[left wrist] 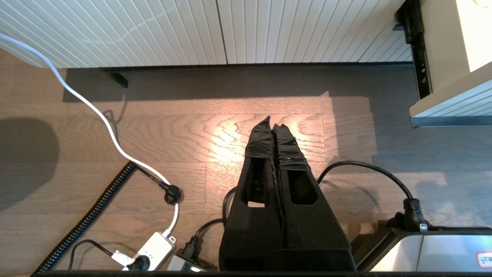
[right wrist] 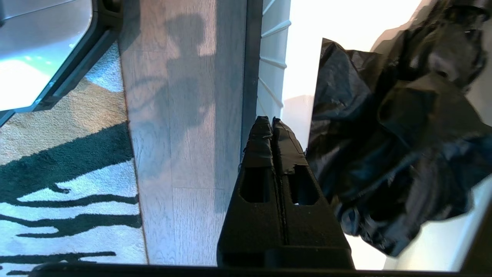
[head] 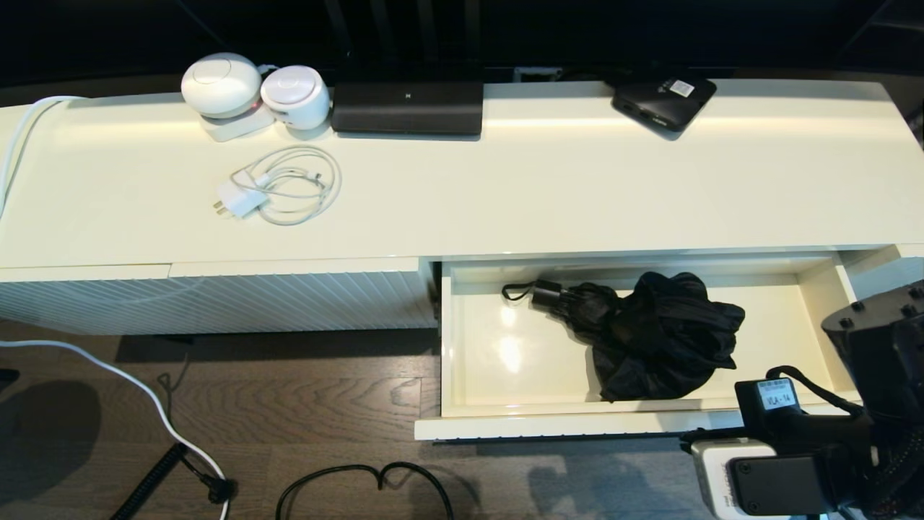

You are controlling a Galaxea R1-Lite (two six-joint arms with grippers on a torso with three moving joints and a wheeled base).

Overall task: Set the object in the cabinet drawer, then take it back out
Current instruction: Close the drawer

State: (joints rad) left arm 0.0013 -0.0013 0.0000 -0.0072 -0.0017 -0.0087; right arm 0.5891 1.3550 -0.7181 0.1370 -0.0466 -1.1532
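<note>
Head view: the cabinet drawer (head: 635, 422) stands pulled out from the cream cabinet (head: 548, 188), and the black folding umbrella (head: 650, 336) lies inside it, its rumpled fabric toward the drawer's right half, its short handle (head: 546, 292) and wrist-strap loop (head: 514, 291) pointing toward the drawer's left wall. A white charger with coiled cable (head: 278, 188) and a small flat black box (head: 664, 97) sit on the cabinet top.

Left wrist view: the left gripper (left wrist: 272, 125) hangs over the wooden floor (left wrist: 184, 134), away from the drawer, its jaws pressed together on nothing.

Right wrist view: the right gripper (right wrist: 269, 122) sits at the drawer's front edge, just beside the umbrella (right wrist: 396, 130) but not touching it, jaws pressed together and empty.
</note>
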